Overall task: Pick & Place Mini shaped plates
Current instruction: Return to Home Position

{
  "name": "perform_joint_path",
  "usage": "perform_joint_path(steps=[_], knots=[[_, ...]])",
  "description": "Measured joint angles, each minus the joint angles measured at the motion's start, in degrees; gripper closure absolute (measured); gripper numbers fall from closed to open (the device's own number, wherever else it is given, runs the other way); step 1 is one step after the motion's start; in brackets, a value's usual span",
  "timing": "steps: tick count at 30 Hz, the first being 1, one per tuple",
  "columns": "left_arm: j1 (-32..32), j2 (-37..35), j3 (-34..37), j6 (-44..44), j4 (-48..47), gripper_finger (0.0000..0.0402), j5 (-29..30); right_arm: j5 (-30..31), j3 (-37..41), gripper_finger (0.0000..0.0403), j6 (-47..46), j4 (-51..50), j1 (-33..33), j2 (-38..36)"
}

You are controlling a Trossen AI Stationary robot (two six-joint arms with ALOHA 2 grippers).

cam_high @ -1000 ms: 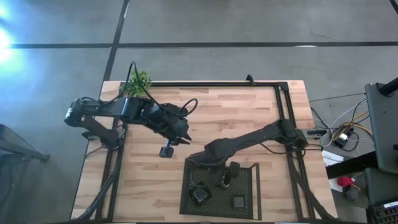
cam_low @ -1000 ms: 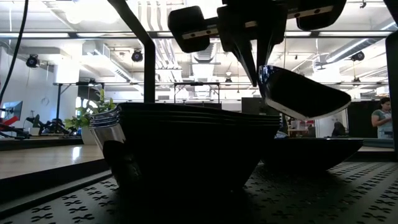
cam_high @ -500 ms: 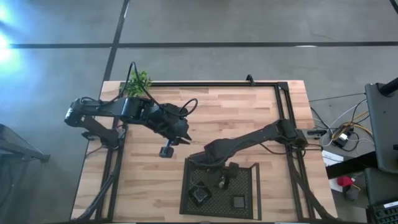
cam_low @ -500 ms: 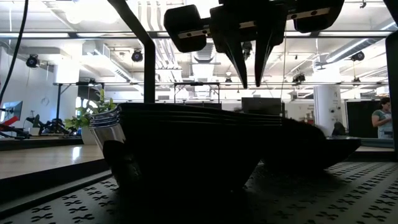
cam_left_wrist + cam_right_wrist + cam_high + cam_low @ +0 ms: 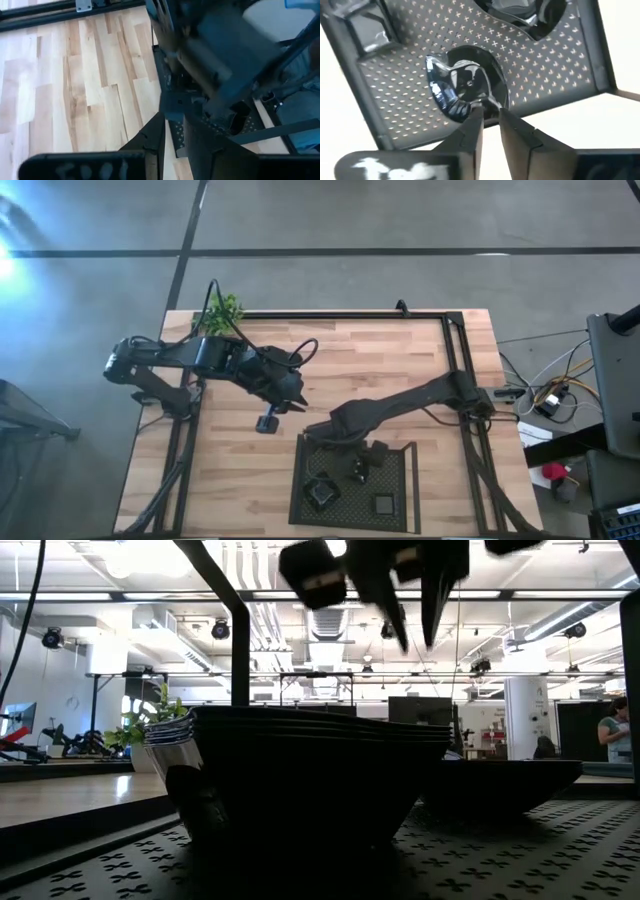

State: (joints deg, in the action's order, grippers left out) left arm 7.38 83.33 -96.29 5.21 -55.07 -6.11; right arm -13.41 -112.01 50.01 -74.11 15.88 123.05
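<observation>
Right gripper (image 5: 417, 635) risen — above mesh tray (image 5: 560, 850)

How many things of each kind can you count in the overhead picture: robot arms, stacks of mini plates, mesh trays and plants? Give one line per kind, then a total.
Robot arms: 2
Stacks of mini plates: 3
Mesh tray: 1
Plant: 1
Total: 7

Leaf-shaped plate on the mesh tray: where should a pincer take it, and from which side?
Likely the upturned rim of the leaf-shaped plate, one finger inside, one outside, coming straight down. It lies flat on the mesh tray, so only that edge offers a hold. The right pincer hangs nearly shut above it.
</observation>
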Motion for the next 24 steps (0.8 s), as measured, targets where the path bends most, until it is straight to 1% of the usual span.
perform_joint_path(steps=[6, 10, 12, 15, 20, 24], knots=[[0.0, -2.0, 0.0, 3.8, 0.0, 0.0339, 0.0, 0.1, -4.5, 0.0389, -5.4, -4.1, 0.0, -3.3], [0.0, -5.0, 0.0, 5.8, 0.6, 0.034, 1.7, 0.3, -5.7, 0.0394, -8.7, -3.8, 0.0, -8.3], [0.0, -6.8, 0.0, 7.1, 0.6, 0.0345, 2.2, 1.4, -5.7, 0.0394, -9.7, -3.0, 0.0, -11.3], [0.0, -9.7, 0.0, 8.9, 0.6, 0.0358, 2.2, 1.8, -5.5, 0.0394, -11.9, -2.1, -0.1, -16.1], [0.0, -13.7, 0.2, 11.7, 0.8, 0.0396, 3.3, 1.8, -4.7, 0.0394, -15.4, 1.7, -0.3, -24.6], [0.0, -17.4, 3.1, 12.8, 2.6, 0.0399, 3.3, 1.8, -2.1, 0.0394, -17.2, 6.0, -0.9, -31.1]])
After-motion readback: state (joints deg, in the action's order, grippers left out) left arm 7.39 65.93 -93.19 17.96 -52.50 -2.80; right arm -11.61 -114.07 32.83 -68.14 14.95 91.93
